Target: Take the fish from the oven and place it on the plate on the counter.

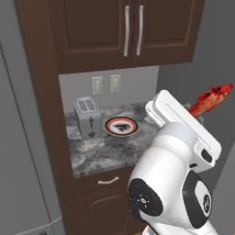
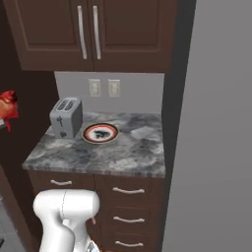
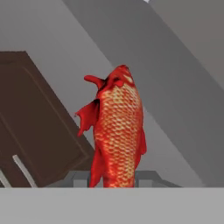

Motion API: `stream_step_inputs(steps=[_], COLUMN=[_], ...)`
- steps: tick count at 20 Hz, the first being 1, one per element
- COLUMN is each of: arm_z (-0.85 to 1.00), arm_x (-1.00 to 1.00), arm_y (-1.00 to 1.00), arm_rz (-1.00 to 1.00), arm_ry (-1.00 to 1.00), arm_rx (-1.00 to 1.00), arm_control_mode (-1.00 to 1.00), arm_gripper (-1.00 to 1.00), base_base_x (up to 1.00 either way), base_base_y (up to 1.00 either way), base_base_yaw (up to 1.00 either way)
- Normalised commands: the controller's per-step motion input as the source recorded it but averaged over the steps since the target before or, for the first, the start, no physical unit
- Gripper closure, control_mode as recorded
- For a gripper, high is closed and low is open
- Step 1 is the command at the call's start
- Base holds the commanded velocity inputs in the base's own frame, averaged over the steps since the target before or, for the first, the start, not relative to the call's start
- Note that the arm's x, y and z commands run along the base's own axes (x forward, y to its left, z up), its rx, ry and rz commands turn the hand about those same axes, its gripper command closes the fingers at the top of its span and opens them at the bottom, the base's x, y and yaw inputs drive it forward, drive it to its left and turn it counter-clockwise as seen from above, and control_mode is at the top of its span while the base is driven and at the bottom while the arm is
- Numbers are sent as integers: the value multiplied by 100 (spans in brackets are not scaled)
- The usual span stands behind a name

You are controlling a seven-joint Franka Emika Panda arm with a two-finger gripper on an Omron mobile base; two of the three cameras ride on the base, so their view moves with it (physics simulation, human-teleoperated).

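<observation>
The gripper (image 3: 114, 178) is clenched on the fish (image 3: 117, 131): in the hand view the fish's lower body sits squeezed between the two fingers, and the rest stands straight out from them, scales and fins in full sight. In the left base view the fish (image 1: 210, 100) sticks out past the end of the white arm, up in the air, tilted, to the right of the counter (image 1: 98, 153) and higher than it. In the right base view a red piece of the fish (image 2: 8, 109) shows at the left edge, level with the toaster (image 2: 65, 117) but well apart from it.

The plate (image 1: 121, 125) lies flat on the counter just beside the toaster (image 1: 88, 117), nothing on it. Two wall sockets (image 1: 106, 84) sit above them, under the brown wall cabinet (image 1: 131, 28). Drawers (image 2: 129, 206) with silver handles run below the counter.
</observation>
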Motion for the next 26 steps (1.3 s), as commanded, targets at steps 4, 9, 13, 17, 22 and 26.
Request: stream_step_inputs(steps=[4, 9, 13, 17, 22, 26], arm_z=[0, 0, 0, 0, 0, -27], arm_x=[0, 0, 0, 0, 0, -28], arm_y=[0, 0, 0, 0, 0, -1], arm_rz=[0, 0, 0, 0, 0, 5], arm_ry=[0, 0, 0, 0, 0, -7], arm_rx=[0, 0, 0, 0, 0, -1], arm_control_mode=[100, 100, 100, 100, 100, -100], arm_gripper=[100, 100, 100, 100, 100, 100], base_base_x=[67, 66, 46, 36, 13, 0], base_base_y=[-64, -38, 0, 0, 0, 0], base_base_yaw=[0, 0, 0, 5, 12, 2])
